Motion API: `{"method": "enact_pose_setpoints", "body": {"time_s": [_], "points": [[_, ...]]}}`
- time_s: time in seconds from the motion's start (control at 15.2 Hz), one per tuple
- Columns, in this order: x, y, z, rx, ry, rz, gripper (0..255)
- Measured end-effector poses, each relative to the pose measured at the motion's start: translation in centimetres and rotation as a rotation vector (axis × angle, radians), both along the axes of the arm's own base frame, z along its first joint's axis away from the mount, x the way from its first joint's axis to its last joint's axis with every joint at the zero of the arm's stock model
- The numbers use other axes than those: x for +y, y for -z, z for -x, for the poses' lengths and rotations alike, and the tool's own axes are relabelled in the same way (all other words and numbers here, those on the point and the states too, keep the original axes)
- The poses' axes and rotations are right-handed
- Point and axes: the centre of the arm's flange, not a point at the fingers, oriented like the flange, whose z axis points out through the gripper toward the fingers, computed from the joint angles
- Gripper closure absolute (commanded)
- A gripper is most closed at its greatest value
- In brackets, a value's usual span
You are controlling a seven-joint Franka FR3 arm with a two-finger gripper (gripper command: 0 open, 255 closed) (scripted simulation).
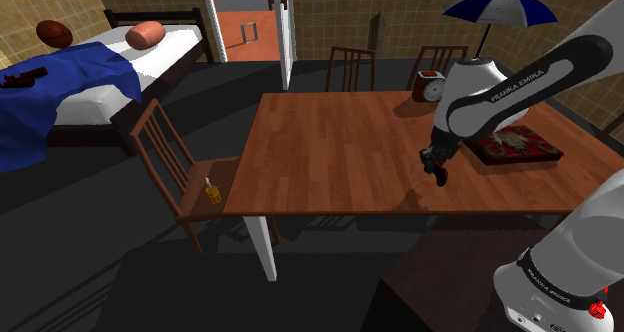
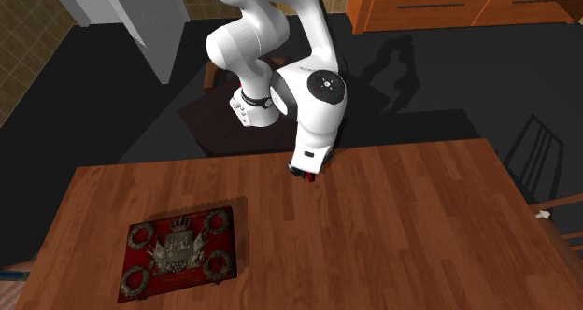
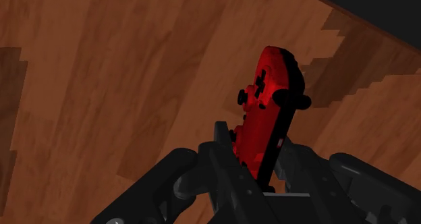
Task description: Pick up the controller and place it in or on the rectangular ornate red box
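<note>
— What is the gripper (image 3: 253, 160) doing?
— Its two black fingers are clamping a red controller (image 3: 268, 111) with black buttons. The controller is sticking out past the fingertips.
— And where is that happening?
— Over the wooden table (image 1: 330, 150), near the edge closest to the stand, with the arm reaching down from above.
— The ornate red box (image 1: 520, 147)?
— It is lying flat on the same table, to the shoulder view's right of the gripper and a little farther off, apart from the controller.
</note>
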Motion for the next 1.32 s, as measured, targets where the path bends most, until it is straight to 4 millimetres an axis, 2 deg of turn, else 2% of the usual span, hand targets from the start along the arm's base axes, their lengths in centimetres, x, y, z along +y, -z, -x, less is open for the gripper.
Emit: {"method": "enact_pose_setpoints", "body": {"time_s": [0.92, 1.06, 1.32], "points": [[0.0, -7.3, 0.0, 0.000, 0.000, 0.000, 255], [-1.7, -7.6, 0.4, 0.000, 0.001, 0.000, 255], [-6.7, -7.9, 1.0, 0.000, 0.001, 0.000, 255]]}}
